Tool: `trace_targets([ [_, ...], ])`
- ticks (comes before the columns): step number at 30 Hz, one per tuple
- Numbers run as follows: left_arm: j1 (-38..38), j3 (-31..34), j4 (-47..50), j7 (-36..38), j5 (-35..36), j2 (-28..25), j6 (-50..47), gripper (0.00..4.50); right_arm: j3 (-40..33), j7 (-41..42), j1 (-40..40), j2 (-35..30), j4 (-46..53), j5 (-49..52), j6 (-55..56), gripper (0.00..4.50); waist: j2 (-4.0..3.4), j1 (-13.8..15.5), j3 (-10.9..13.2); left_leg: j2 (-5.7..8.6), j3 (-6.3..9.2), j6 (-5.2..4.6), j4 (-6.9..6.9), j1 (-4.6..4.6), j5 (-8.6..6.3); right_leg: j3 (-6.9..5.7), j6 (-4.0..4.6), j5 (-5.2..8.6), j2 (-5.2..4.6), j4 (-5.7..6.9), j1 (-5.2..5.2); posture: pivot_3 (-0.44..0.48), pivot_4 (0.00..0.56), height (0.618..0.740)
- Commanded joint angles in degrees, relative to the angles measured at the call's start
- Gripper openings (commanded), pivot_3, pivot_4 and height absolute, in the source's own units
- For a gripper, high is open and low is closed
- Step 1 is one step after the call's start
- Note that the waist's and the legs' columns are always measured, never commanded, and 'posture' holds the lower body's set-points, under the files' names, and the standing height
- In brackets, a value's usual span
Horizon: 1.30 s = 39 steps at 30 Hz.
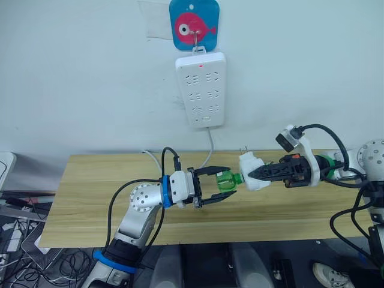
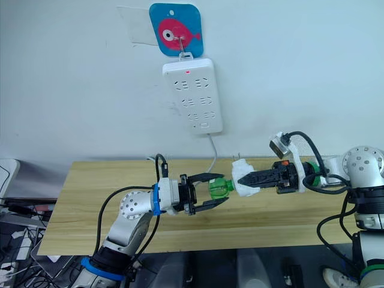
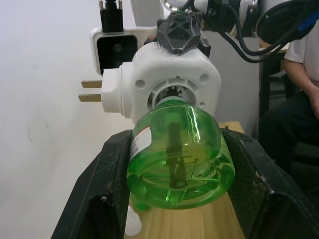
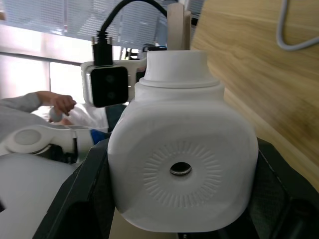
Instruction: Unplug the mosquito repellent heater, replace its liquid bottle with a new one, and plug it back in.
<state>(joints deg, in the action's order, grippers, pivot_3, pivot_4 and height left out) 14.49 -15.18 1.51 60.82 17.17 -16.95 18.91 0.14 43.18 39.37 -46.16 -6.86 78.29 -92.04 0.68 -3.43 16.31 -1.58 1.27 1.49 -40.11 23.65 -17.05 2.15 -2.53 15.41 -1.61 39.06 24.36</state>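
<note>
My right gripper is shut on the white mosquito repellent heater and holds it above the wooden table. Its plug prongs are bare and point toward the wall. The green liquid bottle sits between my left gripper's black fingers, which are shut on its sides. The bottle's neck is just in front of the heater's round socket. In the right wrist view the heater's top face with its dark centre hole sits between the fingers.
A white power strip with a red light hangs on the wall under a blue fish hook. Its cable drops onto the table. A seated person is beyond the table on the right. Cables lie on the floor at left.
</note>
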Motion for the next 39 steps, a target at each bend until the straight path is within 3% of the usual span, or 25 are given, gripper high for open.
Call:
trace_targets([
  [1,1.41,-2.10,0.51,1.18,-0.30,1.56,3.03,2.25,-0.76,-7.03,0.75,0.73,2.14,7.53,-0.46,2.98,0.00,0.00,0.00,0.00,0.00,0.00,0.00,0.01,0.00,0.01,0.00,0.00,-0.01,0.00,0.00,-0.135,0.222,0.740],
  [7,2.10,-2.16,-0.63,0.26,-0.57,3.01,3.38,2.25,-0.62,-16.26,1.02,0.27,1.87,17.87,-0.17,2.98,0.00,-0.08,0.00,-0.01,0.01,-0.01,0.00,0.02,0.00,-0.01,-0.01,-0.01,0.00,-0.01,-0.01,-0.140,0.226,0.740],
  [12,2.26,-2.24,-1.42,-0.07,-0.72,3.57,4.08,2.25,3.67,-23.89,0.01,-3.68,3.36,30.54,4.64,2.98,0.00,-0.37,0.00,-0.01,0.00,-0.02,-0.01,0.02,0.00,0.00,-0.01,-0.01,0.00,-0.01,-0.01,-0.148,0.231,0.740],
  [13,2.33,-2.24,-1.58,-0.13,-0.77,3.69,4.20,2.25,4.67,-24.56,-0.19,-4.74,3.84,32.78,5.58,3.33,0.00,-0.38,0.00,-0.02,0.00,-0.02,-0.01,0.02,0.00,0.00,-0.01,-0.01,0.00,-0.01,-0.01,-0.150,0.232,0.740],
  [16,2.50,-2.06,-2.11,-0.47,-0.87,4.13,4.43,2.25,5.99,-23.06,-0.25,-7.00,4.90,34.71,6.54,4.34,0.00,-0.49,0.00,-0.01,0.01,-0.03,-0.01,0.04,0.00,0.00,-0.01,-0.01,0.00,-0.03,-0.01,-0.152,0.234,0.740],
  [17,2.59,-1.98,-2.34,-0.59,-0.91,4.25,4.46,2.25,6.27,-22.58,-0.17,-7.59,5.00,34.71,6.70,4.46,0.00,-0.53,0.00,0.00,0.00,-0.03,-0.02,0.04,0.00,0.01,-0.02,-0.01,0.00,-0.03,-0.01,-0.153,0.235,0.740],
  [34,5.87,-0.70,-3.63,-5.06,-0.84,6.90,2.75,2.25,9.69,-12.97,-3.30,-17.63,8.40,34.71,5.87,4.46,0.01,-1.07,0.00,-0.01,0.08,-0.06,-0.04,0.06,0.02,-0.05,-0.02,-0.01,0.00,-0.05,-0.04,-0.159,0.244,0.740],
  [39,6.35,-0.45,-3.23,-5.76,-0.63,6.93,2.17,2.25,4.76,-6.12,-9.44,-22.24,11.27,26.30,3.09,4.46,0.01,-1.08,0.00,-0.01,0.07,-0.06,-0.04,0.08,0.02,-0.05,-0.02,-0.01,0.00,-0.07,-0.03,-0.149,0.243,0.740],
])
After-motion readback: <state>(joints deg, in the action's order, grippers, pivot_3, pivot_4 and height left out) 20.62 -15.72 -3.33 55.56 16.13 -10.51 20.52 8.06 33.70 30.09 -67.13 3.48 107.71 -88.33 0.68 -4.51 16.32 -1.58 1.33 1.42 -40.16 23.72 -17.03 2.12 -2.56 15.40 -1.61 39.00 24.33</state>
